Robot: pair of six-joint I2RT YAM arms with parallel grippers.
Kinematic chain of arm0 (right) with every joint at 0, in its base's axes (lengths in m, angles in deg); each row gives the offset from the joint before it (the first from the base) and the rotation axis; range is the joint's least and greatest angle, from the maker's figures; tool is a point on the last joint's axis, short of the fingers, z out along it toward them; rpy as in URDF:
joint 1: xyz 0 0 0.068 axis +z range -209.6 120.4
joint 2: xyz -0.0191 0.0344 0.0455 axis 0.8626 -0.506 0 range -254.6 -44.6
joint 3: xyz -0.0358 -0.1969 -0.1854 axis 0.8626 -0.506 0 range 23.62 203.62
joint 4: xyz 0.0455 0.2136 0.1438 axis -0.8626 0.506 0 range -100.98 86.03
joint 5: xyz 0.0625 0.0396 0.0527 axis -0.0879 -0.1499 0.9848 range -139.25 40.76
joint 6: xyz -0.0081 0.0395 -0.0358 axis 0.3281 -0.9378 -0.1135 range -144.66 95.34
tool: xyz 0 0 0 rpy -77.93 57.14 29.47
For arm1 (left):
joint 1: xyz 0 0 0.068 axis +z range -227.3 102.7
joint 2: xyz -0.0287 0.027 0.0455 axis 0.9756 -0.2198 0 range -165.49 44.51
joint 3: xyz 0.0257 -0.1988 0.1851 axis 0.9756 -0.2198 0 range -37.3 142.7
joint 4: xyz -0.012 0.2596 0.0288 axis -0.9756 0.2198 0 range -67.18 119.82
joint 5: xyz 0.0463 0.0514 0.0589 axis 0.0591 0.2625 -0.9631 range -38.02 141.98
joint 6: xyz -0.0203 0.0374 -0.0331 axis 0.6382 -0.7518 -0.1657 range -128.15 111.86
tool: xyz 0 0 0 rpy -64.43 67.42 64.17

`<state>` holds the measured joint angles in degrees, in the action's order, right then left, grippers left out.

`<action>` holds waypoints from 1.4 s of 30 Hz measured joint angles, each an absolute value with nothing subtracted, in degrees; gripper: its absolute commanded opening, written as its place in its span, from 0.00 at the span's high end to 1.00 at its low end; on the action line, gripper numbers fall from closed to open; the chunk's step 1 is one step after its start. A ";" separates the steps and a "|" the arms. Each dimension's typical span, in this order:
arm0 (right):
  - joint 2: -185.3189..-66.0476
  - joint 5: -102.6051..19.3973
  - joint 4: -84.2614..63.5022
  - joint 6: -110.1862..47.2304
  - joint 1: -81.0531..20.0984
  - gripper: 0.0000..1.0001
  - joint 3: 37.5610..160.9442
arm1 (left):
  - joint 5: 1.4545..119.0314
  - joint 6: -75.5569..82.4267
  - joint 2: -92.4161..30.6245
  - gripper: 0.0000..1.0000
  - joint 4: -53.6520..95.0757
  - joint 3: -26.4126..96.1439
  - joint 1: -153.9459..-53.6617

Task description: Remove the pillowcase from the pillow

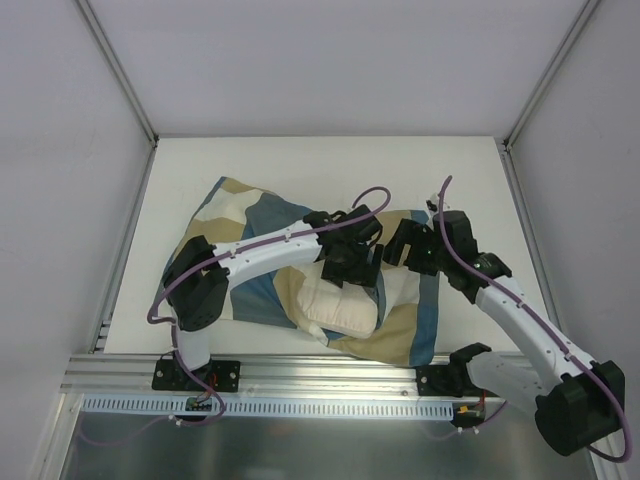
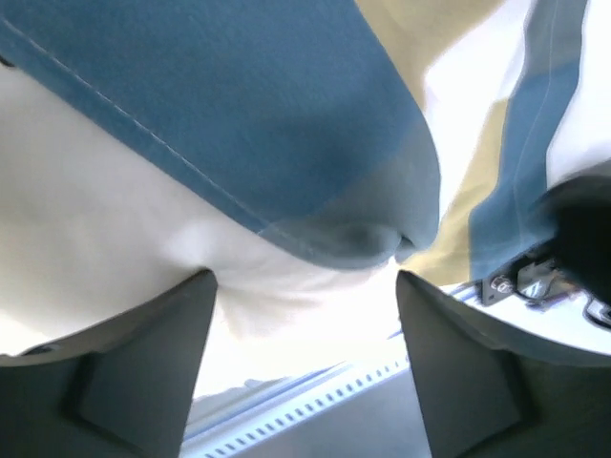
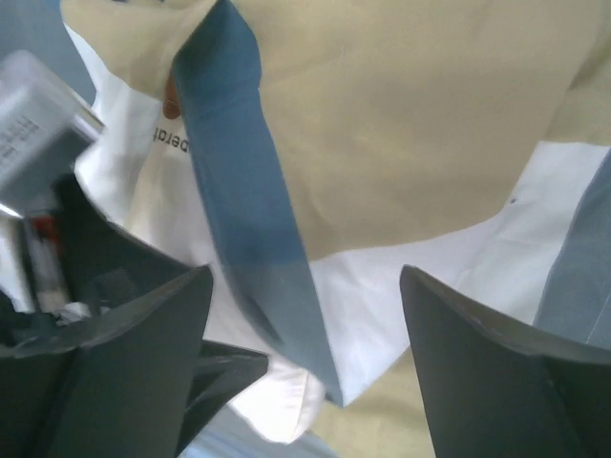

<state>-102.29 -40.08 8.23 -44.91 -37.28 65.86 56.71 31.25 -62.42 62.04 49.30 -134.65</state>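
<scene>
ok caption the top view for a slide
Left arm and right arm meet over the checked pillowcase, cream pillow bulging out its near side

pillowcase point(image 1: 262, 292): soft cloth in big blocks of blue, tan and cream. Rumpled and spread over the middle of the desk point(image 1: 300, 160), from the 9 o'clock side down to the 4 o'clock corner.

pillow point(image 1: 335, 308): plain cream-white, stuffed. Partly exposed at 6 o'clock of the cloth's middle, the rest under the checks.

Left wrist view: a stitched blue edge of the cloth lies across the cream cushion.

Right wrist view: a narrow blue strip hangs over tan and cream panels. Printed letters show on the cream at 10 o'clock, partly hidden.
</scene>
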 measured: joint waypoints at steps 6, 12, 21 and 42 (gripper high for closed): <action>-101.07 -41.98 11.11 -42.60 -31.51 0.10 65.84 | 57.41 31.34 -58.93 0.13 64.03 48.52 -134.58; -104.85 -42.52 11.18 -42.62 -27.29 0.22 65.84 | 57.50 31.41 -55.41 0.16 64.25 45.11 -134.62; -108.87 -46.31 11.20 -42.88 -25.10 0.99 65.84 | 57.98 31.41 -55.15 0.16 64.07 43.18 -134.65; -95.87 -39.88 3.20 -54.53 -38.79 0.99 56.90 | 57.83 33.35 -70.73 0.11 64.29 59.71 -135.89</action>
<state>-95.87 -39.88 3.20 -54.53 -38.79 56.90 57.83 33.35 -70.73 64.29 59.71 -135.89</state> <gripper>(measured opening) 0.012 0.909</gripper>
